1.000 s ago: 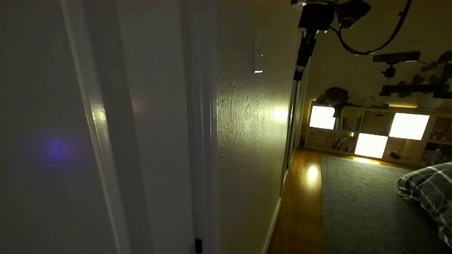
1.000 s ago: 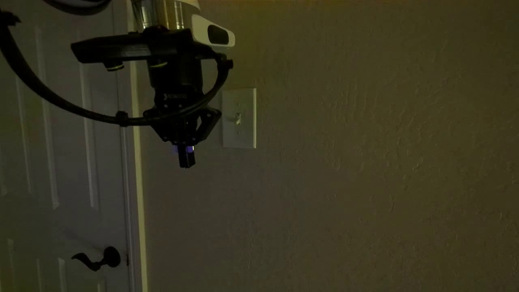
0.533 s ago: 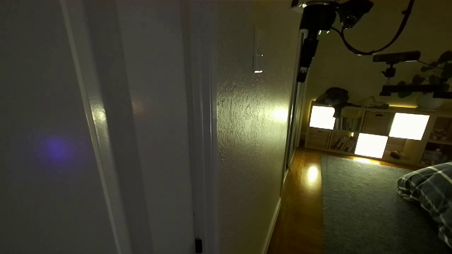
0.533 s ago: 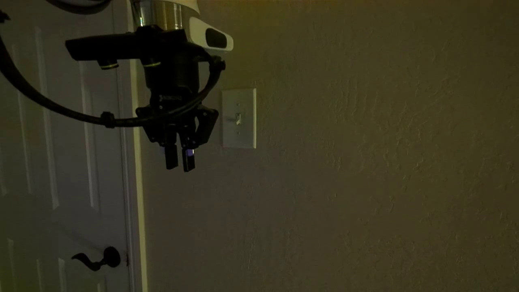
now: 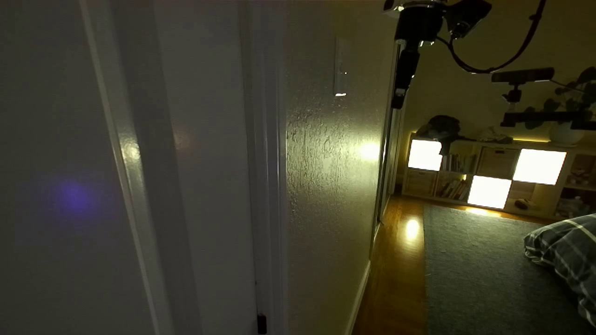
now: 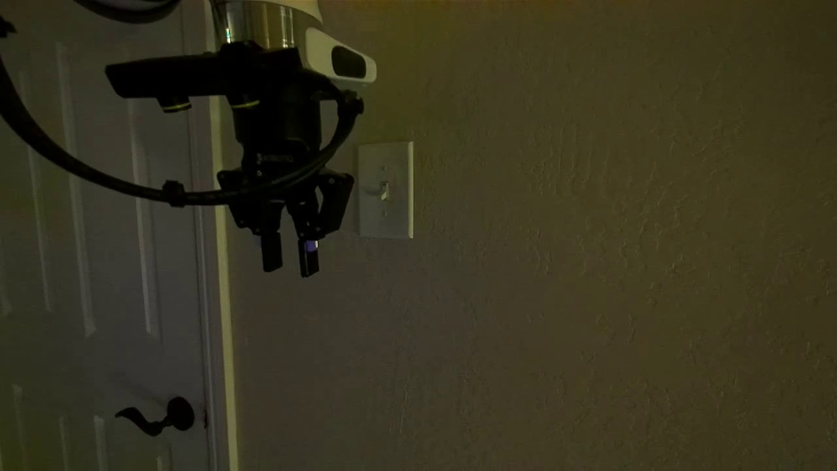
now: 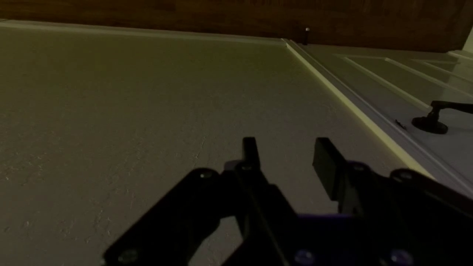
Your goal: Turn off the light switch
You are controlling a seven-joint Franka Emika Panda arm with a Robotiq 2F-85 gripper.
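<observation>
The light switch is a pale wall plate with a small toggle in its middle. It shows face-on in an exterior view (image 6: 386, 226) and as a narrow strip in an exterior view (image 5: 341, 65). I cannot tell clearly whether the toggle points up or down. My black gripper (image 6: 291, 265) points down, with its fingertips parted and nothing between them. It is left of the plate in that view, with its tips below the plate's lower edge. In an exterior view the gripper (image 5: 398, 102) stands off from the wall. In the wrist view the gripper (image 7: 286, 147) is parted over bare wall; the switch is out of view.
A door with a dark lever handle (image 6: 157, 417) and a pale door frame (image 6: 225, 327) is beside the switch. A cable (image 6: 85, 160) loops from the wrist. A shelf (image 5: 493, 160) with lit cubes, a camera on a stand (image 5: 522, 75) and a bed (image 5: 565, 253) are farther back.
The fingertips were together one second ago and have since parted. The hand has shifted slightly away from the wall and the switch plate. The switch looks the same.
</observation>
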